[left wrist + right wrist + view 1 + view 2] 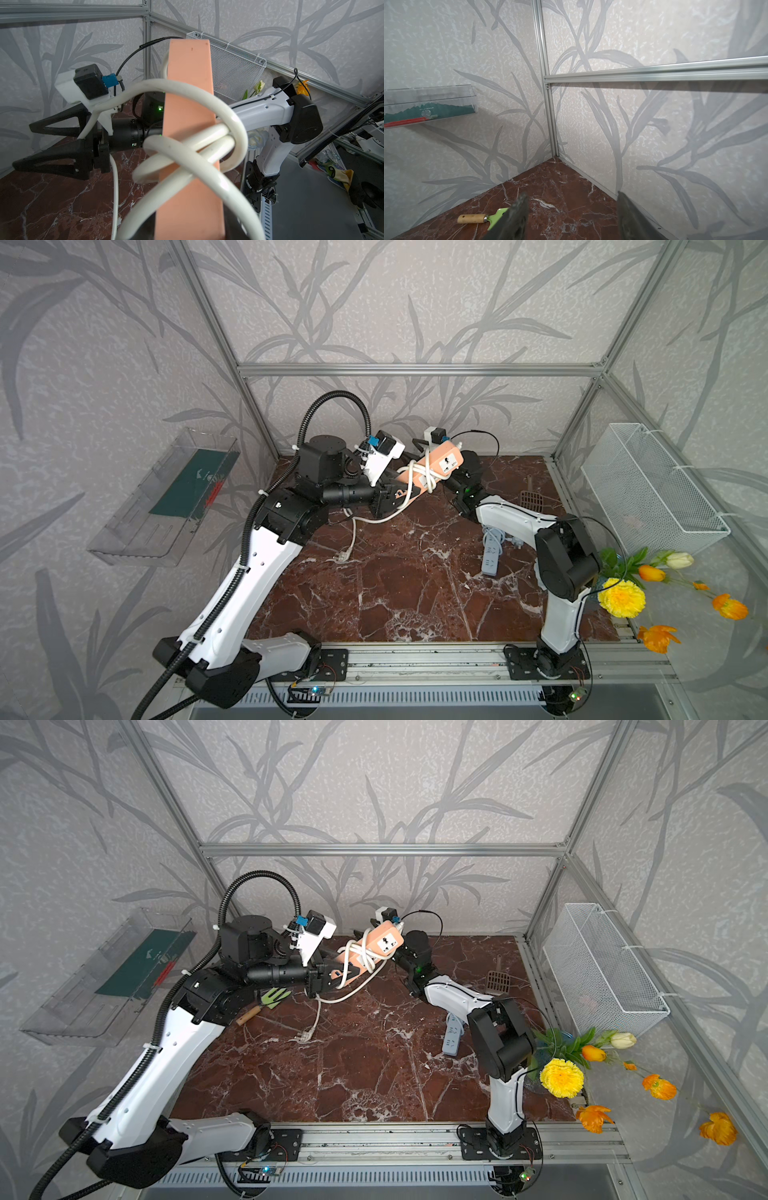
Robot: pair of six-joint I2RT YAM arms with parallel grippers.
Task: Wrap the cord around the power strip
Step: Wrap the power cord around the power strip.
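A peach power strip [442,462] [384,944] [188,116] is held tilted above the back of the marble table. My left gripper [388,499] is shut on its lower end. The white cord [420,477] [362,952] [207,99] loops several times around the strip's middle. Its loose tail hangs down to the plug [341,559] [305,1038] lying on the table. My right gripper [22,145] [571,199] stands open and empty just behind the strip, pointing toward the back left corner. In the left wrist view the strip hides most of the left jaws.
A grey power strip [491,551] lies by the right arm, with a brown scoop [532,499] behind it. A green hand rake [272,997] [496,216] lies under the left arm. A wire basket [648,489] and flowers [621,597] stand at the right. A clear shelf [166,497] hangs on the left wall.
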